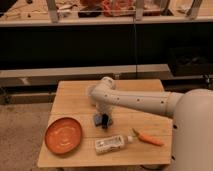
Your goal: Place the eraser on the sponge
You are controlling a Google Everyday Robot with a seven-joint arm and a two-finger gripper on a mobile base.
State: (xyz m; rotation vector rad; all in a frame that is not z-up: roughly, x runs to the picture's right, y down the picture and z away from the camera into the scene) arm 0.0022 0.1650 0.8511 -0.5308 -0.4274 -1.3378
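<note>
One robot gripper (105, 121) is hanging low over the desk (75, 100), right over the sponge (97, 119) (whether open or closed, I cannot tell).

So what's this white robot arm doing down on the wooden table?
The robot's gripper is down at the middle of the table, right at a black eraser over a small blue-grey sponge. The eraser is meant to go on the sponge; whether it's gripped I can't tell. An orange plate, white bottle and carrot lie nearby.
</note>
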